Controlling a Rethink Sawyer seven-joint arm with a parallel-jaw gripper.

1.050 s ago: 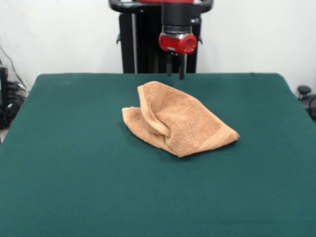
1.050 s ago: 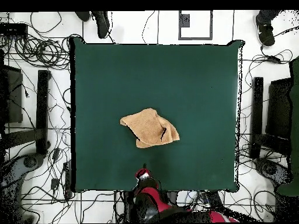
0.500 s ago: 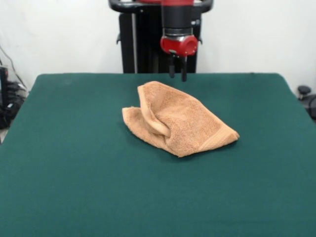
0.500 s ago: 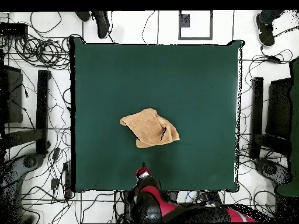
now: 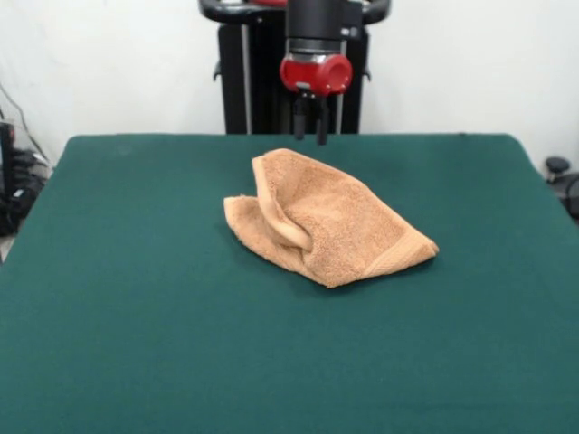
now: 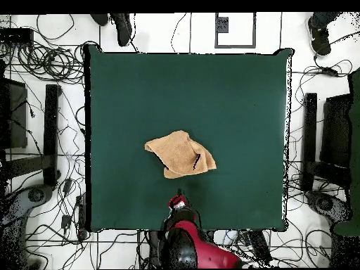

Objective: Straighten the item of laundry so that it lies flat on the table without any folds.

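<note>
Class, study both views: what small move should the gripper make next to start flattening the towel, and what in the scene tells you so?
Probably lower the gripper forward onto the towel's nearest raised edge. The towel lies crumpled on the table, with a fold rolled over its middle, and the gripper hangs above the table just behind it, holding nothing, fingers slightly apart. It must reach the cloth before it can pull any fold open.

Tangled cables point(image 6: 42, 60) and a shoe point(image 6: 318, 39) lie on the floor.

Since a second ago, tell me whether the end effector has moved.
Yes. In the front view the end effector has shifted left against the black pedestal behind it; the towel lies unchanged.
</note>
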